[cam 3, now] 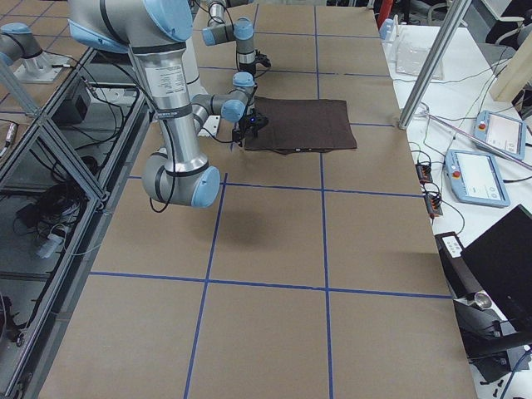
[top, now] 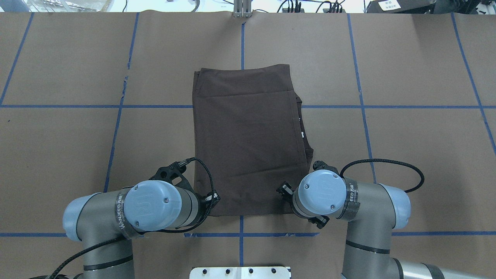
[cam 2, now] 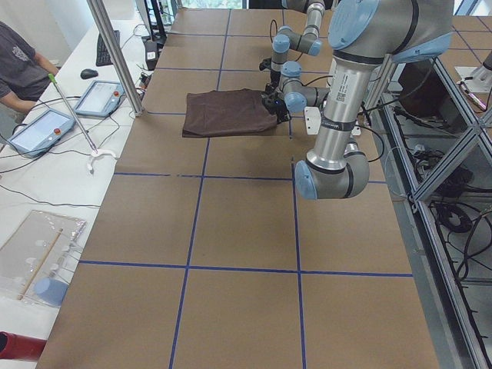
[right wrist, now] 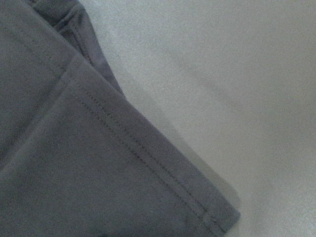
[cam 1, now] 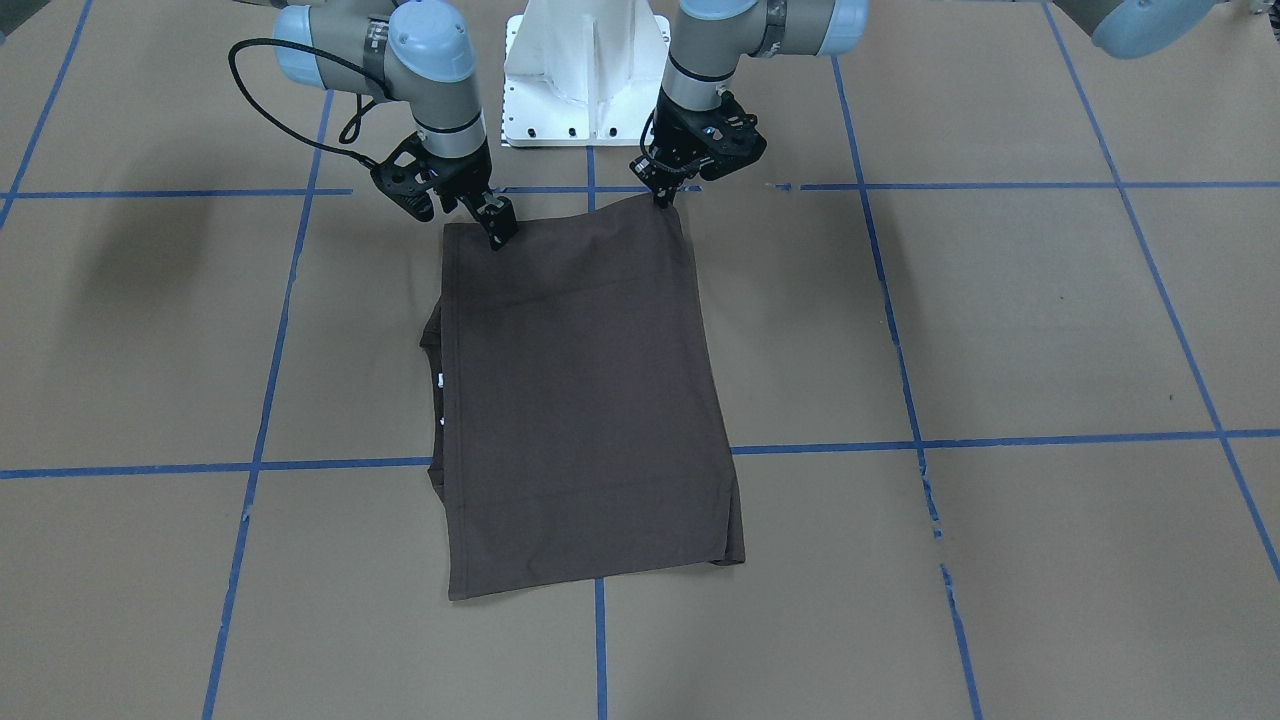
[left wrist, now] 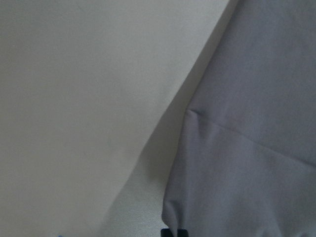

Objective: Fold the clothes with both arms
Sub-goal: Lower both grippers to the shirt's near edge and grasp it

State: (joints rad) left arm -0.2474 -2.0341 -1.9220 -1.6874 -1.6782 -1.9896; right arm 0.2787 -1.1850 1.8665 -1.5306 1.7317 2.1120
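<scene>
Shirt [cam 1: 585, 400] position: the dark brown garment is laid folded into a long rectangle at the centre of the front-facing frame, on the brown table [cam 1: 1050, 320] marked with blue tape lines [cam 1: 1000, 440]. One short edge is placed at the upper centre of that frame, just below the white pedestal base [cam 1: 590, 75]. White labels [cam 1: 441, 381] are seen at the garment's left edge in that frame.

Left gripper [cam 1: 664, 195]: located at the upper right corner of the shirt in the front-facing frame. Its fingers are closed on that corner, which is raised to a small peak above the table.

Right gripper [cam 1: 500, 232]: located at the upper left corner of the shirt in the same frame, fingertips touching the cloth. The jaws are open, not clamped on the fabric; the stitched hem [right wrist: 148, 163] is seen flat in the right wrist frame.
</scene>
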